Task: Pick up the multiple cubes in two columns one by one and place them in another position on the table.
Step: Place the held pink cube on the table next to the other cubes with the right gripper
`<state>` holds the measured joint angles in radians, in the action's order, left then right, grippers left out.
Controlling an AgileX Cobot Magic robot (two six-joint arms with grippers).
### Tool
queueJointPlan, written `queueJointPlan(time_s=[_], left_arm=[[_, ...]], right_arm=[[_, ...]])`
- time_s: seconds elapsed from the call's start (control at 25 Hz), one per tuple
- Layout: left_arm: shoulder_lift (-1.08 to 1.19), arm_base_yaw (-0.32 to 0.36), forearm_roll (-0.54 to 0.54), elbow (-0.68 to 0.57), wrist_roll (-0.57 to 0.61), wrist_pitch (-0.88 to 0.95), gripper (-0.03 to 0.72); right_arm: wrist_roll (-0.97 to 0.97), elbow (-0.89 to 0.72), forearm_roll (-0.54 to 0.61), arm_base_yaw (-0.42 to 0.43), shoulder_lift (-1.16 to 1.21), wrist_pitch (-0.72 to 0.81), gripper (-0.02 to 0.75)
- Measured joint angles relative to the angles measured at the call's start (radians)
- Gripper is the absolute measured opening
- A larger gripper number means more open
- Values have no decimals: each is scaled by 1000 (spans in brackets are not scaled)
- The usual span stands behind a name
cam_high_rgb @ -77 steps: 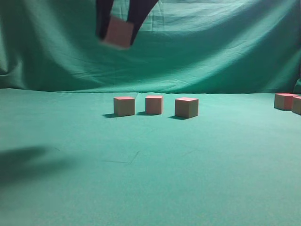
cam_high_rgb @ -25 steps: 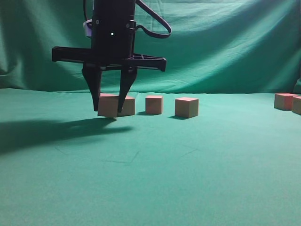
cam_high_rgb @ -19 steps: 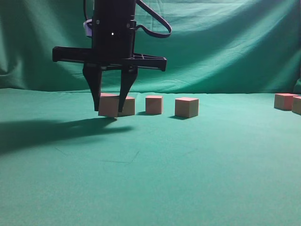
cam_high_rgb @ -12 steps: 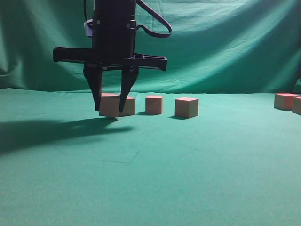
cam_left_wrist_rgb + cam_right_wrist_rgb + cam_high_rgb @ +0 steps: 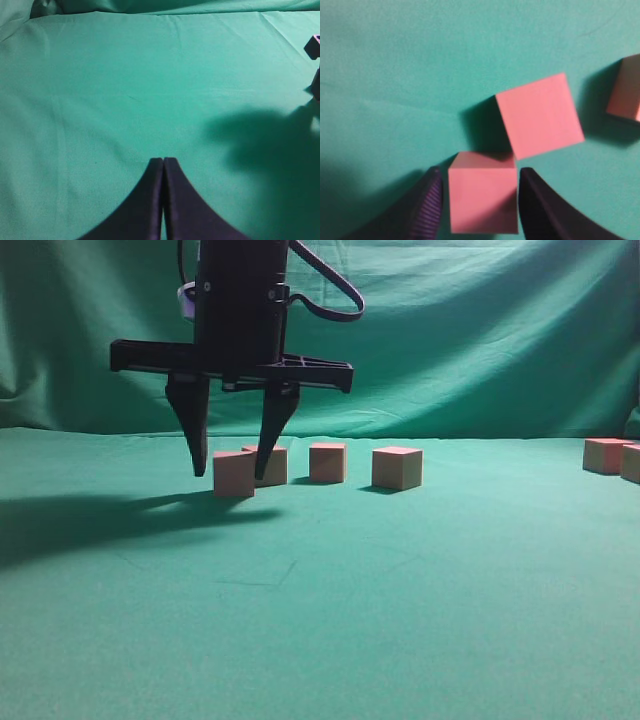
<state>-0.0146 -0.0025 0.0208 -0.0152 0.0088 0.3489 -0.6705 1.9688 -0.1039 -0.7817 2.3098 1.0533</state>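
Exterior view. You see the right gripper [image 5: 232, 472] hanging over the table [image 5: 420, 600], its two black fingers [image 5: 193, 425] spread apart with clear gaps either side of a cube [image 5: 233, 473] that stands flat on the green cloth, so nothing is held. That cube is a small sharp-edged block, salmon on top with tan sides. Just behind it, at its 1 o'clock, stands a second cube [image 5: 274, 465], partly hidden by the right finger; further to 3 o'clock a third cube [image 5: 327, 461] and a fourth cube [image 5: 396, 468] continue the row. Two more cubes [image 5: 606, 455] sit at the far right edge, well apart from the row.

Left wrist view. You see the left gripper [image 5: 163, 165] with its dark fingers pressed together, tips touching, over bare green cloth; it holds nothing. A dark shadow lies at 3 o'clock.

Right wrist view. You look down on the cube [image 5: 481, 192] between the open fingers [image 5: 429, 200], its pink top square to them, with a gap on each side. The second cube [image 5: 540, 115] lies at its 1 o'clock, turned slightly and touching or nearly touching at a corner. A further cube [image 5: 626, 96] shows at the right edge.
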Motion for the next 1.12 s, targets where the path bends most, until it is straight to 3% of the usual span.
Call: queueJointPlan(time_s=[0.24, 0.28, 0.32, 0.36, 0.52, 0.84, 1.12], left_arm=[[0, 0, 0, 0, 0, 0, 0], [0, 0, 0, 0, 0, 0, 0], [0, 0, 0, 0, 0, 0, 0], [0, 0, 0, 0, 0, 0, 0], [0, 0, 0, 0, 0, 0, 0], [0, 0, 0, 0, 0, 0, 0], [0, 0, 0, 0, 0, 0, 0]], right_arm=[[4, 0, 10, -2, 0, -4, 320], [4, 0, 10, -2, 0, -4, 380], [4, 0, 10, -2, 0, -4, 378], [4, 0, 10, -2, 0, -4, 439], [4, 0, 10, -2, 0, -4, 563], [35, 6, 2, -2, -25, 9, 546], [107, 119, -54, -2, -112, 149, 546]])
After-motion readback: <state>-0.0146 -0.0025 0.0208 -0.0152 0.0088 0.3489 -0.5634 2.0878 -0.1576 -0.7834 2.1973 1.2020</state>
